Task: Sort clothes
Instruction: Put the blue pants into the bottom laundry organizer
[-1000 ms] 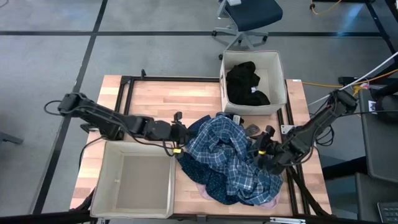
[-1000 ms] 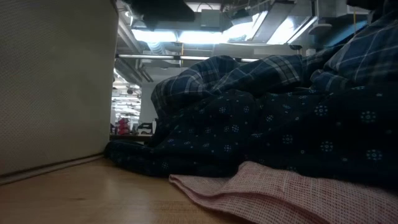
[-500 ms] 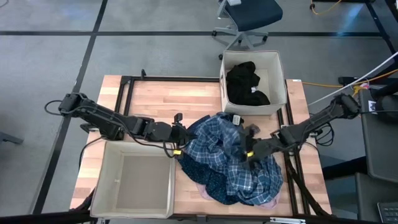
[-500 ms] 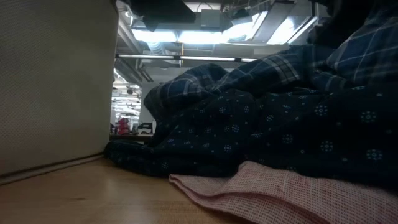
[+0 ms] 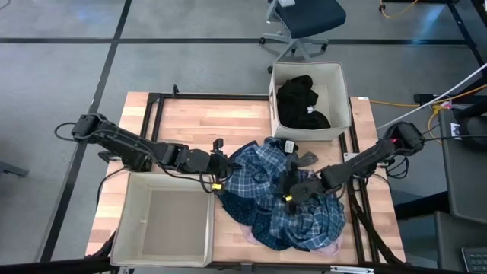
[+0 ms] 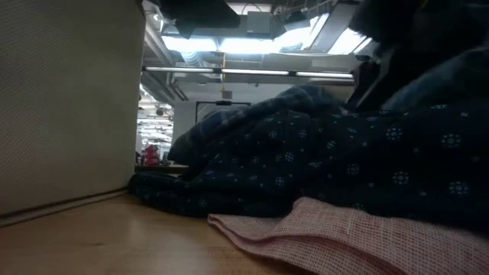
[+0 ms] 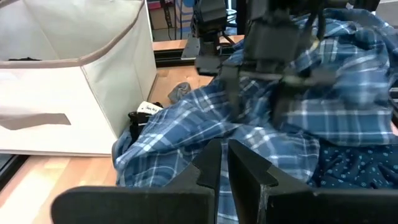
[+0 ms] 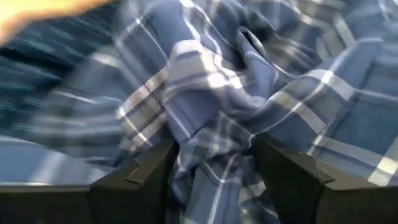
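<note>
The blue plaid shirt [image 5: 262,179] lies crumpled on top of a heap at the table's middle right. Under it lie the navy white-dotted garment [image 5: 237,204] and a pale pink piece [image 6: 359,237]. My left gripper [image 5: 222,166] is shut at the shirt's left edge; it also shows in its wrist view [image 7: 224,149]. My right gripper [image 5: 291,190] is open and low on the middle of the shirt. A black garment [image 5: 303,99] lies in the far beige box [image 5: 344,91]. My left gripper comes level from the table's left at the plaid shirt's left edge [image 7: 186,155], fingers shut. Its own fingers hide the place of contact. The shirt lies slack on the heap. My right gripper is open with a raised fold of the shirt [image 8: 214,134] between its two fingers, which come slanting down from the right. The shirt rests on the heap.
An open beige box [image 5: 129,228] stands at the near left, right beside the heap; in the low view its wall [image 6: 61,99] fills the left. A small grey piece [image 5: 308,158] lies between the heap and the far box. Bare wood [image 5: 213,122] shows at the far left.
My right gripper has gone from the heap's right side toward the table's left, low over the plaid shirt, to its middle. The shirt's upper folds have been pushed and shifted leftward and lie lower. The shirt's left edge at my left gripper has stayed.
</note>
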Action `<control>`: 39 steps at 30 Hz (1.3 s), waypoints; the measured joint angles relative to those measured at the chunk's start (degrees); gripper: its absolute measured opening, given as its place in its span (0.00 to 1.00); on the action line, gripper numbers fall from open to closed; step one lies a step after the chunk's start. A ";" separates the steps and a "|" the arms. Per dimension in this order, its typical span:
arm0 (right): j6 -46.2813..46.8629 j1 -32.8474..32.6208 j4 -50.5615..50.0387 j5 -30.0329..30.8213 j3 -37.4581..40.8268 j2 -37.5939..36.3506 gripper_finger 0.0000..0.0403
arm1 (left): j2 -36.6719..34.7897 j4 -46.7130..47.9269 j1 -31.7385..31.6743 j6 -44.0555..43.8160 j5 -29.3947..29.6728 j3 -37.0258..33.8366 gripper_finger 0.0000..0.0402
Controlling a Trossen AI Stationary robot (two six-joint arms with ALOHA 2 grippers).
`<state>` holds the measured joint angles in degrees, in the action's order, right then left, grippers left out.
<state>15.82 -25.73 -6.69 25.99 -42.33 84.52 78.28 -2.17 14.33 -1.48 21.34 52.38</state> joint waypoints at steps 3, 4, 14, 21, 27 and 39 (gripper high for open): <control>0.69 1.18 -1.90 2.37 -0.04 2.76 0.55 | 0.00 0.00 0.00 -0.09 0.00 0.00 0.05; 0.63 1.49 -2.40 2.37 -0.06 3.53 0.54 | 0.00 -0.02 0.00 -0.17 0.00 0.00 0.05; 0.01 2.27 -6.67 4.34 -1.20 5.32 0.05 | 0.00 0.02 0.00 -0.64 0.00 0.00 0.05; -1.56 2.16 -20.47 9.39 -9.42 3.81 0.03 | -0.02 0.30 0.00 -4.12 -0.59 0.00 0.05; -11.20 2.18 -21.15 14.15 -16.28 -2.09 0.02 | -0.01 0.17 0.04 -3.50 -1.30 0.00 0.05; -23.86 4.01 -12.43 11.86 -21.38 -4.84 0.01 | -0.02 -6.40 -1.65 -1.36 -1.25 0.00 0.06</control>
<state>-8.04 -21.72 -19.12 37.85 -63.70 79.68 78.26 -8.57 12.68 -2.83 20.10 52.38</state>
